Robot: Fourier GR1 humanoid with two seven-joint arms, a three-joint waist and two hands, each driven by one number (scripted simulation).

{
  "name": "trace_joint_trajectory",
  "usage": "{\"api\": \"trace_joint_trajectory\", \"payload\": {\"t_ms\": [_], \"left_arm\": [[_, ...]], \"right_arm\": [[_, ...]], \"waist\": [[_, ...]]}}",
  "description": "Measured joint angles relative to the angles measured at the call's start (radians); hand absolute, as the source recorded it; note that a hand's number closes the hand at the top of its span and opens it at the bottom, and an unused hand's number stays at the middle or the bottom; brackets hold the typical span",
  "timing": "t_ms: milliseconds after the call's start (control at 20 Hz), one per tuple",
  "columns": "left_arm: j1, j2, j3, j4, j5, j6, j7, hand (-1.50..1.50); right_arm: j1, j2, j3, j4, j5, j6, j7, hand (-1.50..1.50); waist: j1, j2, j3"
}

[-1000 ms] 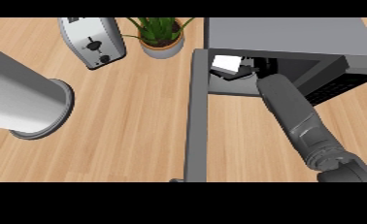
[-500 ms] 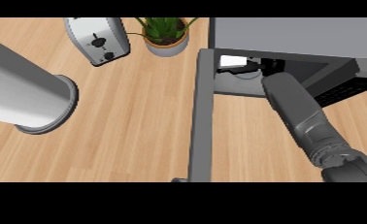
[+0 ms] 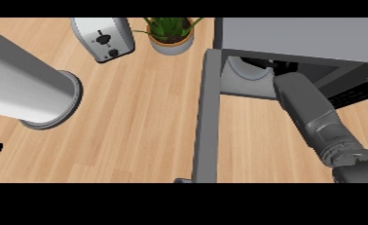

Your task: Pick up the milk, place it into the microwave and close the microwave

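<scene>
- Placement was the step in hand, by my reading: the right forearm [image 3: 313, 112] reached up from the lower right edge into the open microwave [image 3: 287, 36], and its robot hand lay partly hidden under the roof of the cavity.
- Whether that right robot hand was spread or curled round anything could not be told; its fingers showed only in part.
- The milk was nowhere to be seen. It was probably inside the cavity, at or near the partly hidden robot hand, but that is a guess from the arm's position.
- A pale curved shape [image 3: 248, 70] showed on the cavity floor just left of the forearm, likely the turntable.
- The microwave door [image 3: 206, 117] stood swung out, edge-on, well to the left of the forearm, over the counter [image 3: 129, 121].
- A pale cylindrical object filled the left side; the left robot hand was out of view.
- A toaster [image 3: 104, 38] and a potted plant [image 3: 171, 34] stood further left, clear of the work.
- The next move called for drawing the arm out clear of the opening, then swinging the door shut.
</scene>
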Motion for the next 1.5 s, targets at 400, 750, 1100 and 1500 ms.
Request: {"api": "trace_joint_trajectory", "payload": {"t_ms": [400,750,1100,1500], "left_arm": [[-0.026,0.005,-0.008,0.026,-0.011,0.0,0.007,-1.5],[-0.044,0.0,-0.015,0.046,-0.031,0.007,0.001,-1.5],[-0.068,0.002,-0.02,0.079,-0.056,0.006,-0.015,-1.5],[-0.074,0.009,-0.015,0.107,-0.059,-0.007,-0.028,-1.5]], "right_arm": [[-0.012,-0.008,0.027,0.025,0.034,-0.031,0.034,-1.5],[-0.017,0.017,0.036,0.011,0.046,-0.075,0.046,-1.5],[-0.039,0.042,0.05,0.008,0.066,-0.088,0.056,-1.5],[-0.043,0.063,0.055,0.011,0.075,-0.076,0.058,-1.5]], "waist": [[0.024,0.008,-0.001],[0.028,0.009,0.0],[0.029,0.007,-0.001],[0.019,-0.001,-0.002]]}}
